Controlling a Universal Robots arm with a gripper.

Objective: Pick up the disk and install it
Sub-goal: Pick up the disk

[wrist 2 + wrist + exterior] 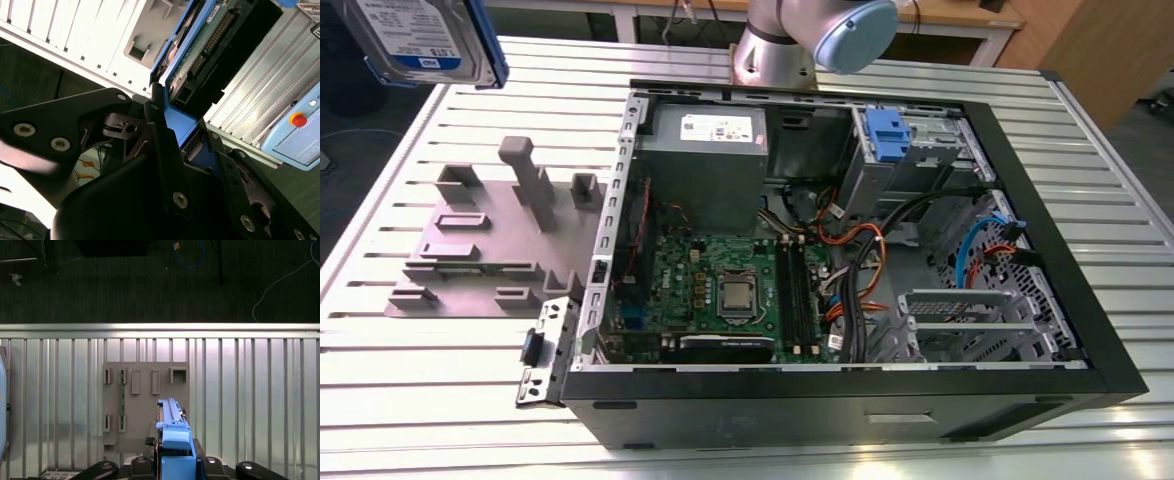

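Observation:
The disk (420, 40), a silver drive with a white-and-blue label in a blue bracket, hangs in the air at the exterior view's upper left, high above the slatted table. In the second wrist view my gripper (182, 135) is shut on the disk (210, 40), its black fingers (156, 135) clamping the blue bracket from both sides. The first wrist view shows the disk (172, 432) edge-on between the fingers, above the grey holder fixture (145, 400).
The open computer case (1107, 330) lies on the table's right, with a power supply (707, 165), a blue caddy (887, 135) and a metal drive cage (961, 320) inside. The grey fixture (487, 240) stands left of the case. A pendant with a red button (298, 120) lies nearby.

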